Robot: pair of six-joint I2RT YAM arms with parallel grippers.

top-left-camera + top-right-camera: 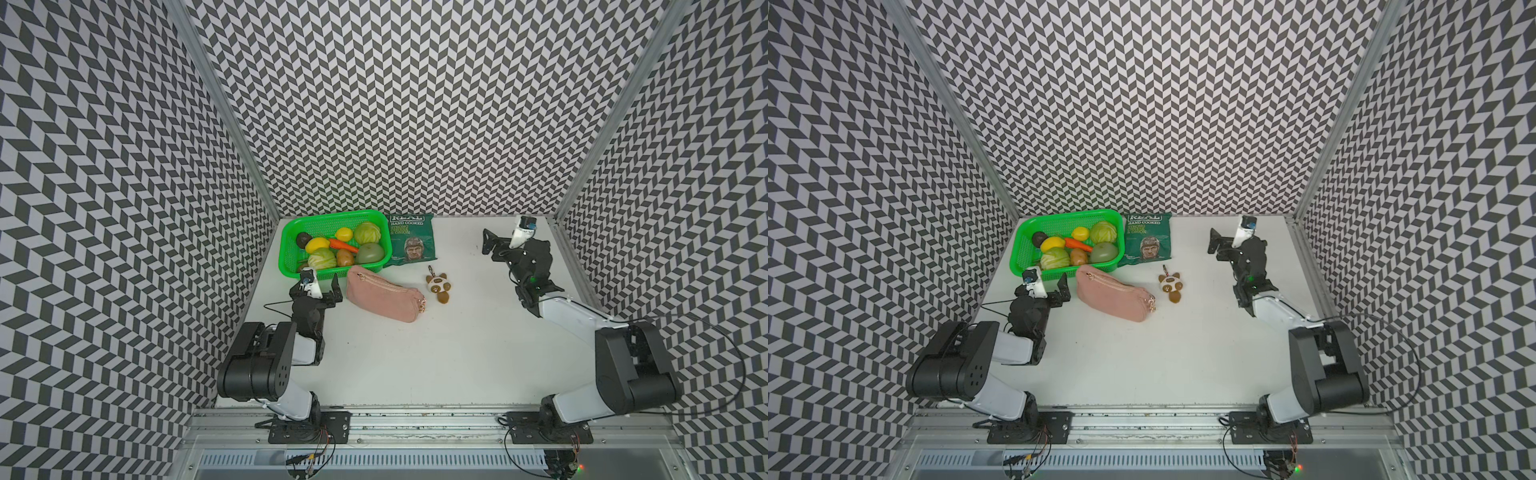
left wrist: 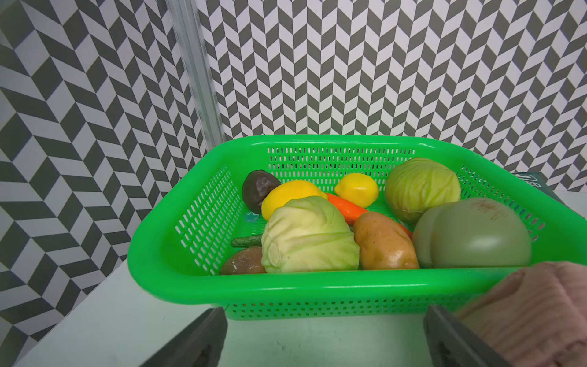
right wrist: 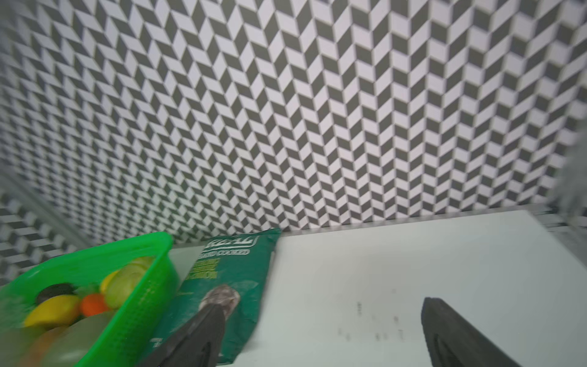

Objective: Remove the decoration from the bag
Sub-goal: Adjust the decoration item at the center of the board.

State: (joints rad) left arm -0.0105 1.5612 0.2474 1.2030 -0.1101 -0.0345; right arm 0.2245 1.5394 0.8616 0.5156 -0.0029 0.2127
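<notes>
You've got the decoration (image 1: 438, 287) lying flat on the table (image 1: 415, 357), centre of the frame in both top views, with its clasp end pointing up toward the crisp packet (image 1: 409, 243). It is near the right end of the bag (image 1: 382, 299) but apart from it, with bare table between the plush and the bag's gold chain. The bag lies slantwise, centre-left, just below the green basket (image 1: 332, 215) of fruit and vegetables. Your left tool (image 1: 318, 287) is released, jaws spread wide with nothing in them, just beside the bag's left end. The left wrist view shows pink fabric at lower right next to one finger; contact can't be told. Your right tool (image 1: 494, 245) is released too and empty, upper right of the frame, well apart from the decoration. Its wrist view is blurred.
</notes>
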